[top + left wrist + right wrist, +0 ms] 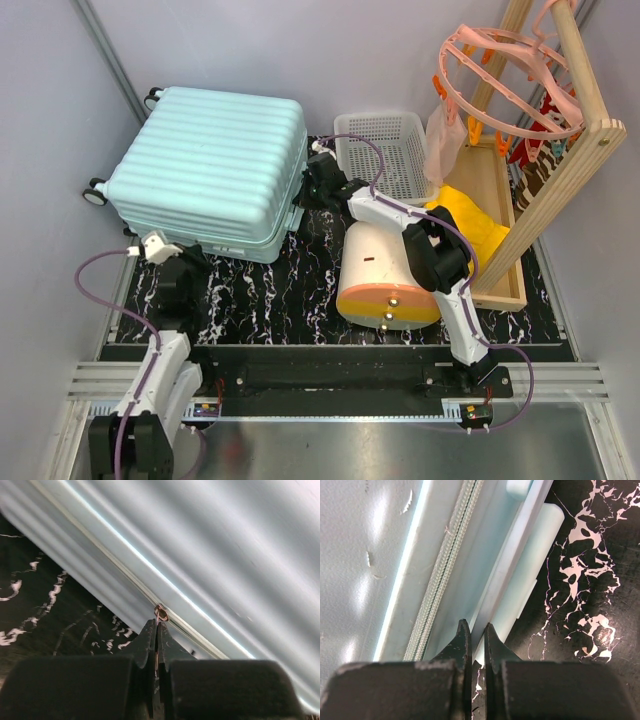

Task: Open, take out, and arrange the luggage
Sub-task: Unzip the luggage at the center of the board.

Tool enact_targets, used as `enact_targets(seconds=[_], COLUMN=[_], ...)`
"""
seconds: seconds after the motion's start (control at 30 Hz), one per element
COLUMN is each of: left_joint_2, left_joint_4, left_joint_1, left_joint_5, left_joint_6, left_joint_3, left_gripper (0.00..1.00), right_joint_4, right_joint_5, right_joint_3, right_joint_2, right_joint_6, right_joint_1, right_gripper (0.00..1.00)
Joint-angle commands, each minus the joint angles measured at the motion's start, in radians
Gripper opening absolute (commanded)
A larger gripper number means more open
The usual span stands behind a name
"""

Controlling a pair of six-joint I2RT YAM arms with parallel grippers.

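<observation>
Overhead and wrist views at the opening stage. The luggage (pixel 215 165), a pale mint ribbed hard-shell case, lies flat on the far left of the black marbled mat (pixel 300 290), its two halves shut and its wheels towards the left wall. In the left wrist view we see the left gripper (pixel 156 630) closed tight on a small metal zip ring (pixel 161 613) at the seam on the case's near side. In the right wrist view the right gripper (pixel 473 632) is all but closed at the case's right edge, next to the zip track (pixel 437 585); we cannot tell whether it pinches anything. The white mesh basket (pixel 385 150) and the cream cylinder with an orange end (pixel 385 270) stand to the right of the case. We judge the task to be barely begun: the pull is taken, but no unzipped gap shows, the lid is not raised, and nothing has been taken out or arranged.
</observation>
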Motion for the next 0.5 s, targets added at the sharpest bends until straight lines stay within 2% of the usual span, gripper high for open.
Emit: enact_targets(seconds=[0.0, 0.47], left_joint_2=[0.026, 0.157], left_joint_4=[0.101, 0.189], left_joint_1=[0.132, 0.321], left_joint_5=[-0.059, 0.031], left_joint_6=[-0.043, -0.131], left_joint_3=[0.043, 0.080], left_gripper=[0.00, 0.00], right_joint_4=[-0.068, -0.076], right_joint_5=[0.210, 0.227], right_joint_3=[-0.030, -0.033], right_joint_2=[-0.017, -0.020], right_joint_6=[-0.168, -0.197], right_joint_1=[-0.086, -0.132], right_gripper=[0.00, 0.00])
